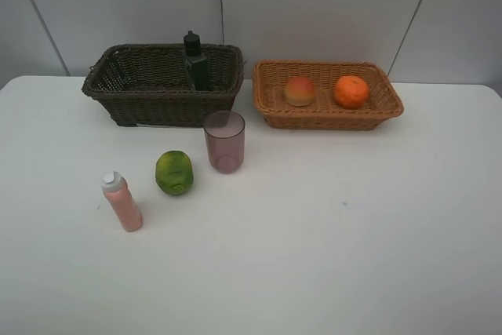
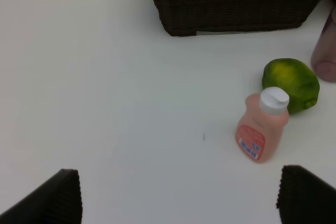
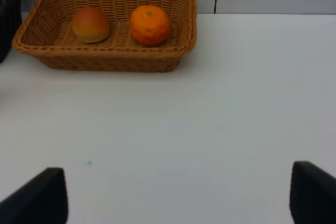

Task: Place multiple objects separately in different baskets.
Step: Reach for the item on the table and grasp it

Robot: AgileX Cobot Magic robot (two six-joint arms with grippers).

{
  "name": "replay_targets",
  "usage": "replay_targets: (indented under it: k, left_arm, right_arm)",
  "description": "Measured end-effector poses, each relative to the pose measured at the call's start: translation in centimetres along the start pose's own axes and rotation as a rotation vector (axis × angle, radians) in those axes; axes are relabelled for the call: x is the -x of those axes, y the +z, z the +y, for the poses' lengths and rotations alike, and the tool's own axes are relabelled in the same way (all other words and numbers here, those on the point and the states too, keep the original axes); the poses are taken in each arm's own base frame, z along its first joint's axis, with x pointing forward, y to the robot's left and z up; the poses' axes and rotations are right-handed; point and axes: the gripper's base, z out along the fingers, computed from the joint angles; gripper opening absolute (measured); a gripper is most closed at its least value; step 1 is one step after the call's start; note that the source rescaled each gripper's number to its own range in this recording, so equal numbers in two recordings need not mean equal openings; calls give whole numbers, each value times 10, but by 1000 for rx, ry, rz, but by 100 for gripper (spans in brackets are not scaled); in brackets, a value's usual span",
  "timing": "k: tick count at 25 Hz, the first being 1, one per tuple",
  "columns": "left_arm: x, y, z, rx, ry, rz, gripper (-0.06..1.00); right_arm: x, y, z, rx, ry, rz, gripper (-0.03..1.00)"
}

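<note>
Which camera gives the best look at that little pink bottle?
The left wrist view: the pink bottle is close, whole, its white cap and label clear. The exterior high view shows the bottle whole but small. The right wrist view misses it.

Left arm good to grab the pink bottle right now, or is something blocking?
Likely yes. The left gripper is open, and the pink bottle stands upright on the bare table ahead of it. The green fruit sits near the bottle but apart from it in the exterior view.
</note>
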Motion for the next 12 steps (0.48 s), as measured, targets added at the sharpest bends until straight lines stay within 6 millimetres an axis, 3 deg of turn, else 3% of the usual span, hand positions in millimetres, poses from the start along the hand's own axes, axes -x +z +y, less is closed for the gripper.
replay_targets:
  k: [12]
  left_arm:
    - [0,0,0,0,0,0,96]
  right_arm:
    - [0,-1,1,-73,27,-2,84]
